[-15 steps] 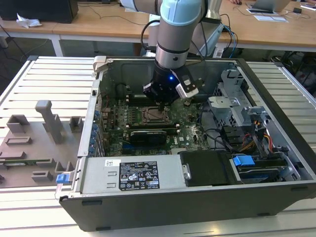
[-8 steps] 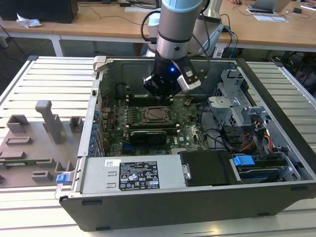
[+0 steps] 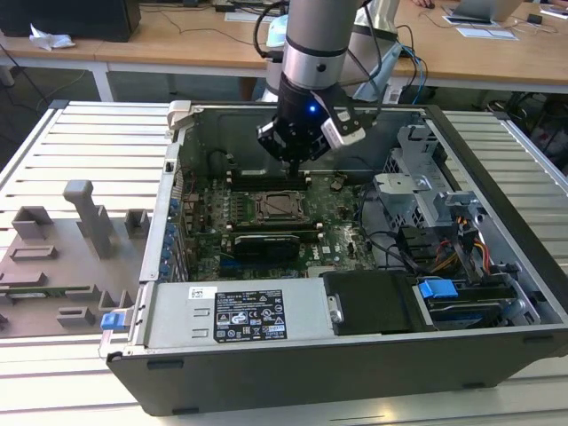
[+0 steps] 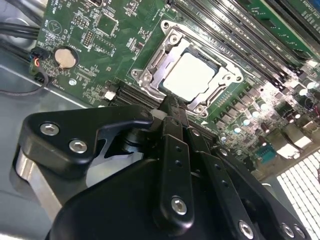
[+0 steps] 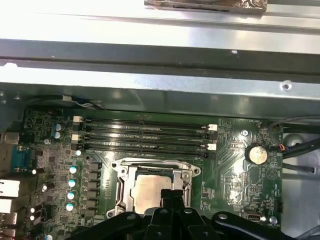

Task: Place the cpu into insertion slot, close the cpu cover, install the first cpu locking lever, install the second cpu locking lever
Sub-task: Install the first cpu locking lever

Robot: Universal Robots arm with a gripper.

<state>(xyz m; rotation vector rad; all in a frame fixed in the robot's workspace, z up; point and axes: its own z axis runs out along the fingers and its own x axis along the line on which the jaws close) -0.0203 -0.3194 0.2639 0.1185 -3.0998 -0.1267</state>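
Cpu [image 4: 189,76] under closed cover, just beyond tool [image 4: 170,106] tips.

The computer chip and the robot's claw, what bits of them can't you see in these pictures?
- cpu: near edge hidden behind the gripper in the first wrist view.
- cpu cover: near side hidden by the gripper in the second wrist view.
- Locking levers: too thin to tell apart in the exterior view.

matt silver metal cpu [image 4: 192,76], shiny metal cpu cover [image 4: 150,76], matt black plastic gripper [image 4: 171,107]
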